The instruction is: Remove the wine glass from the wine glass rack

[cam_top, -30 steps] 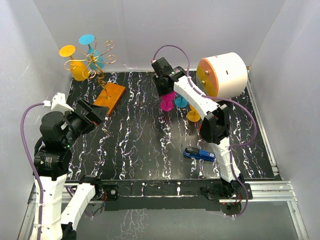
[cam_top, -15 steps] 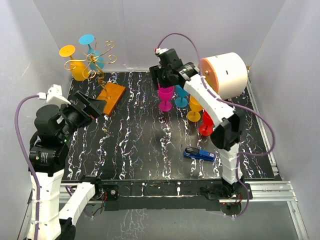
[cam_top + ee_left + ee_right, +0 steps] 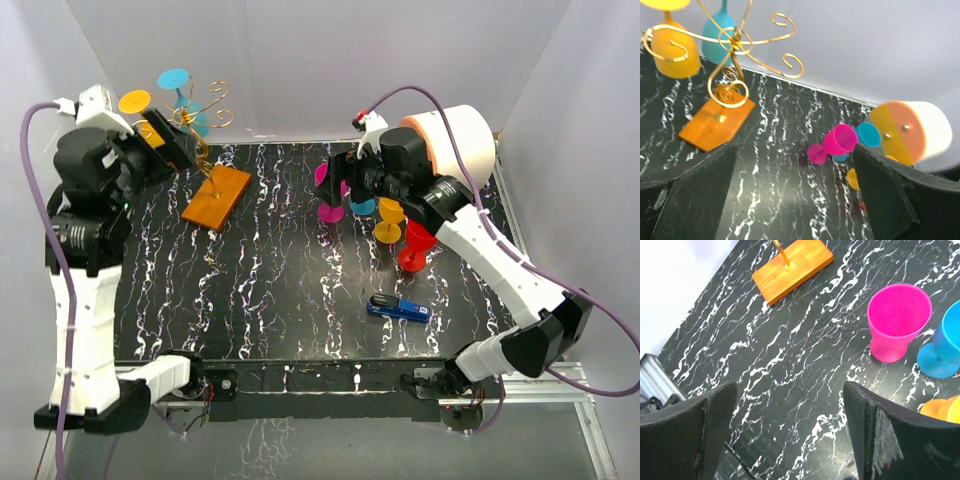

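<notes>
The gold wire wine glass rack (image 3: 203, 112) stands on its orange base (image 3: 216, 196) at the back left. A yellow wine glass (image 3: 672, 56) and a teal wine glass (image 3: 720, 33) hang upside down from its arms. My left gripper (image 3: 168, 146) is raised right beside the rack, open and empty; its fingers (image 3: 700, 190) frame the table below the rack (image 3: 735, 40). A magenta wine glass (image 3: 897, 322) stands on the table. My right gripper (image 3: 348, 180) hovers just right of it, open, with nothing between its fingers (image 3: 890, 435).
Blue (image 3: 362, 205), yellow (image 3: 389, 222) and red (image 3: 413, 250) glasses stand together right of the magenta glass (image 3: 328, 212). A blue stapler (image 3: 398, 308) lies nearer the front. A big white cylinder with an orange end (image 3: 452, 150) sits at the back right. White walls surround the table.
The right gripper has opened, let go of the magenta glass on the table and risen. The left arm has risen further beside the rack.
</notes>
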